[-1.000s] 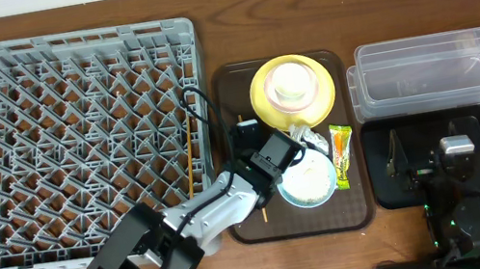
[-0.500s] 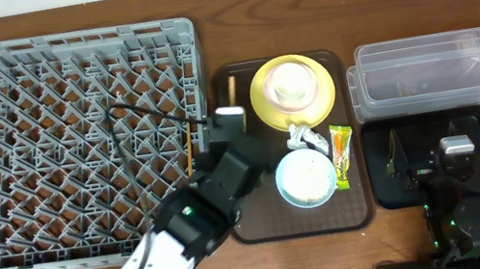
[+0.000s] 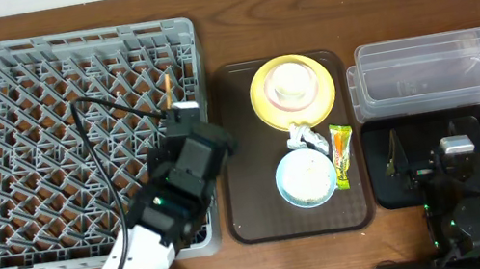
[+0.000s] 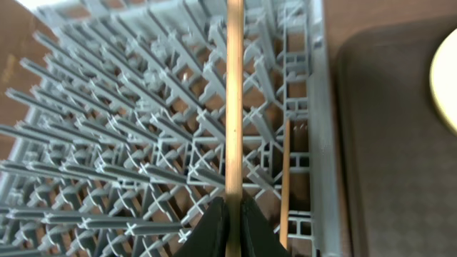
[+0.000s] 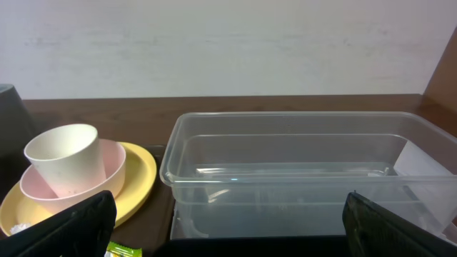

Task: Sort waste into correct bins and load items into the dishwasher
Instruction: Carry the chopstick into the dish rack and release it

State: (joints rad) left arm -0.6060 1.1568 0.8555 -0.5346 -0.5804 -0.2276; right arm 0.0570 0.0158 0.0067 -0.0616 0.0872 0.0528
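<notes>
Over the right-hand rows of the large square grey plastic dish rack (image 4: 107,143), my left claw (image 4: 233,214) was clamped on a thin wooden chopstick (image 4: 234,93). It pinched the stick near its middle, so one end ran straight out ahead of the fingers, above the pegs. A second thin wooden chopstick (image 4: 285,178) lay down in the rack just to the right, close to the rim beside the dark brown serving tray (image 4: 385,143). I judged the step in hand to be setting the held stick down beside its mate. To do it well I would lower it lengthwise along a channel between peg rows. I would keep it level so the far tip caught no peg, and release only once it rested. My right claw (image 5: 228,200) stood spread wide, holding nothing, facing the clear rectangular plastic container (image 5: 300,150).
</notes>
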